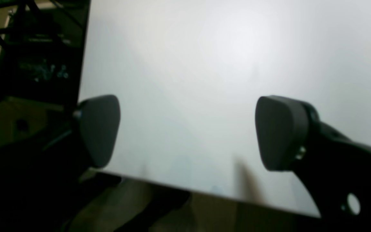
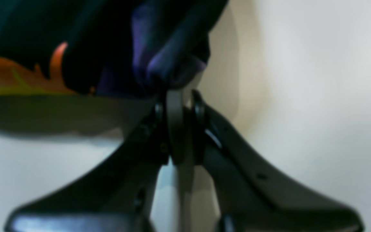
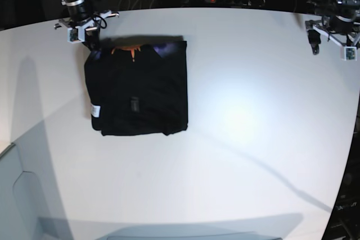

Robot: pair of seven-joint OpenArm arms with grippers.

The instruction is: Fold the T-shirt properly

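1. The T-shirt (image 3: pixel 138 91) lies folded into a black block on the white table (image 3: pixel 242 139), toward the far corner on the right arm's side.
2. Right gripper (image 2: pixel 180 96) — fingers clamped on a bunched corner of cloth (purplish lining showing), orange print beside it.
3. Left gripper (image 1: pixel 185 132) — fingers spread wide, holding nothing, over bare tabletop well apart from the shirt.

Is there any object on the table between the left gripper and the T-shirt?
No. Only bare white table lies between the open left gripper and the T-shirt. The right gripper is shut on the shirt's far corner.
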